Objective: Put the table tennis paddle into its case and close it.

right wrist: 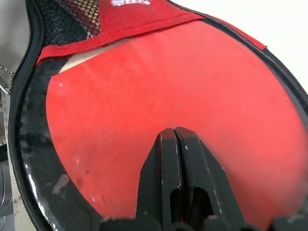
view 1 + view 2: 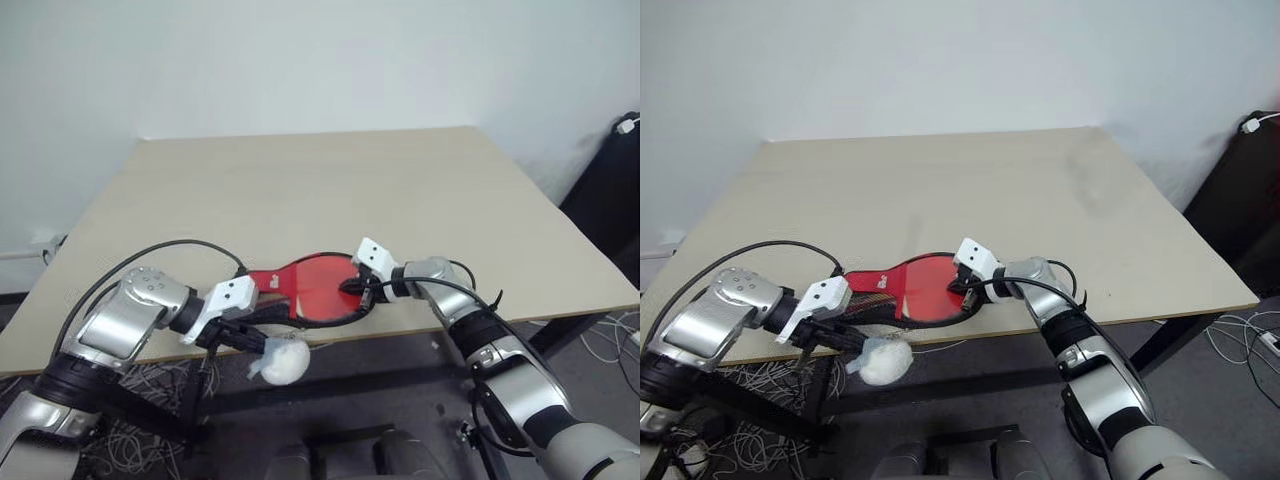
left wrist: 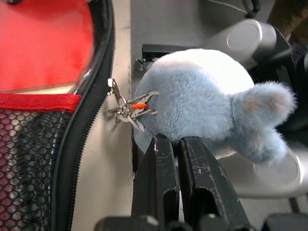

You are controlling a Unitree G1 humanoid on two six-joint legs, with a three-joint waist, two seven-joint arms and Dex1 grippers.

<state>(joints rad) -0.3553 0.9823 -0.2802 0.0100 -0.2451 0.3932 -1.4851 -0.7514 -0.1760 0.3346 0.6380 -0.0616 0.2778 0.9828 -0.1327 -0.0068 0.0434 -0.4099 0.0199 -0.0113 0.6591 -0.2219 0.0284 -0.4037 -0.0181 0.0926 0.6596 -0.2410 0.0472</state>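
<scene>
The table tennis paddle (image 1: pixel 159 91) lies inside the case (image 2: pixel 300 290), its round red face showing through the clear window of the cover. The case rests flat at the near edge of the worktop (image 2: pixel 330 190), its narrow handle end toward the robot's left. That end has a red fabric band and black mesh, and the black zip rim runs round the whole outline.

The right gripper (image 1: pixel 175 132) has its jaws pressed together, tips resting on the red face over the round end. The left gripper (image 3: pixel 179 142) sits just off the worktop's near edge, jaws closed on a fluffy pale plush charm (image 3: pixel 202 96). In the left wrist view the charm hangs from a small metal clasp (image 3: pixel 127 108) with an orange bit, joined to the zip pull at the case's rim; the head views show the charm merely as a white puff below the worktop edge. The right wrist view shows scuffs and glare on the clear window, which the head views do not.

The worktop is a pale beige board on dark legs, standing before a plain white wall (image 2: pixel 300 60). Loose cables (image 2: pixel 610 340) lie on the grey floor, and something dark stands at the far right.

Counted: one paddle, one case, one charm, two grippers.
</scene>
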